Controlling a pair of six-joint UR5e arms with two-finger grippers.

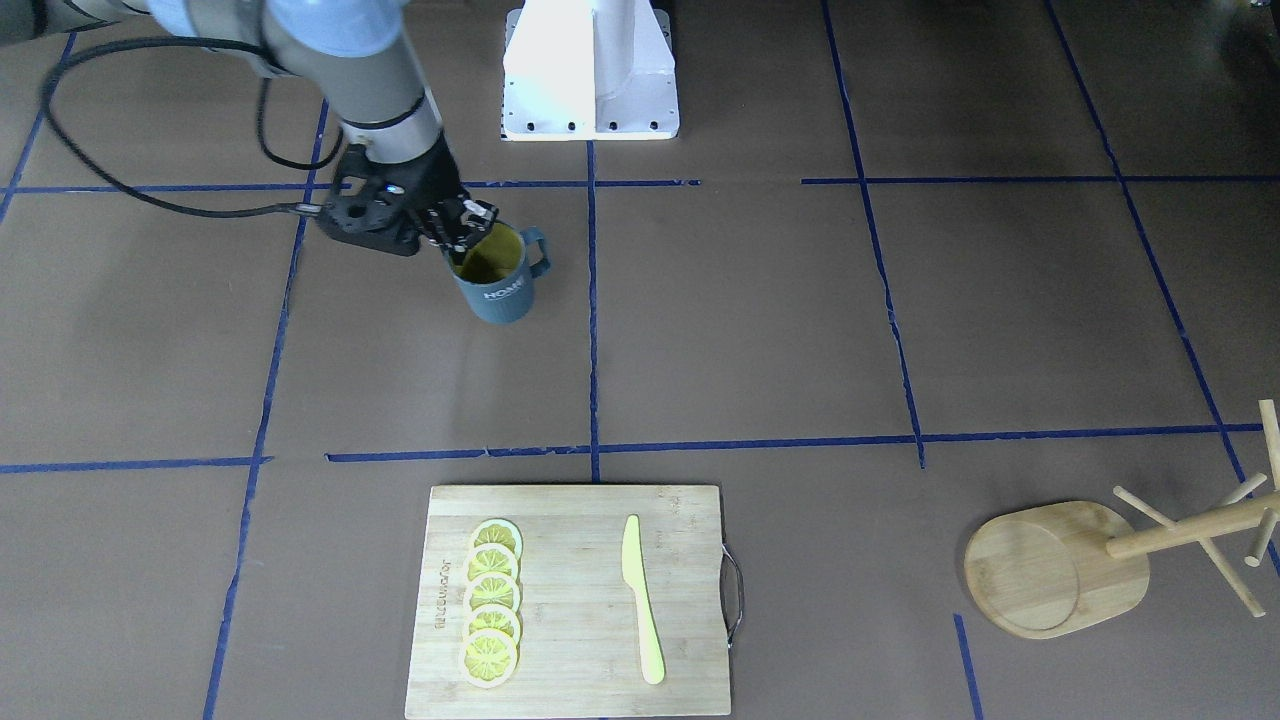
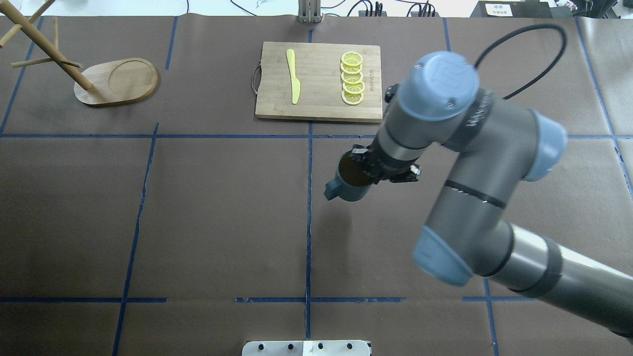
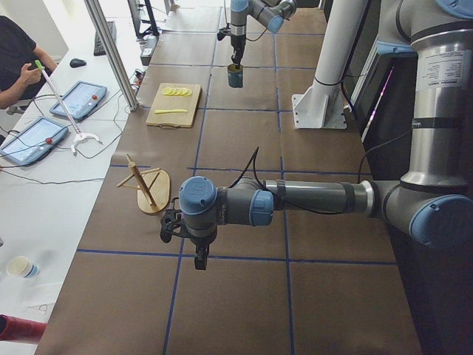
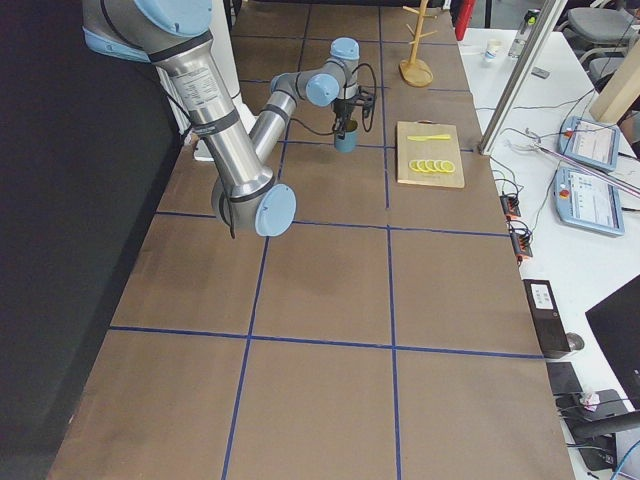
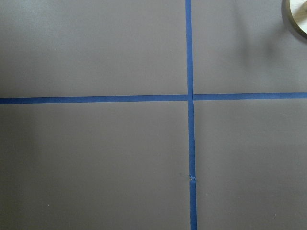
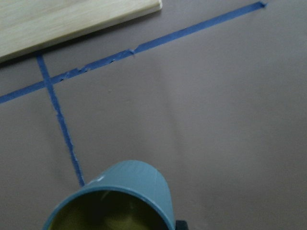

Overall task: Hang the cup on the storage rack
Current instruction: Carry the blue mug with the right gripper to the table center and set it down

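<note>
Table [image 2: 222, 207]: brown covering, gridded with blue tape [image 2: 309, 222].

Right arm [image 2: 474, 148]: enters from the lower right of the overhead view and reaches to centre frame. There is a label on its forearm, and I can't read it.

Left arm [image 3: 310, 200]: seen only in the left side view, stretched across the middle of the frame. Left gripper [image 3: 200, 260] hangs over the table just below and right of the rack. I cannot tell from this view whether its jaws are apart or together.

Cutting board [image 1: 570, 600]: bottom centre of the front view, metal handle on its right edge. It has burnt-in lettering along the left side, too small to read.

Storage rack [image 2: 116, 81]: upper left of the overhead view, well apart from the cup. The board's lower-left corner lies near the straight line between them.

Cup [image 1: 497, 275]: upper left of the front view, centre of the overhead view. White "HOME" reads on its side. The right gripper [image 1: 463, 234] is clamped on the rim, on the side opposite the handle, which points to frame right. The cup tilts a little, and it is clear of the table.

Knife [image 1: 640, 600]: yellow-green, lying lengthwise on the right half of the board.

Lemon slices [image 1: 492, 600]: five, overlapping in a row on the left half of the board.
</note>
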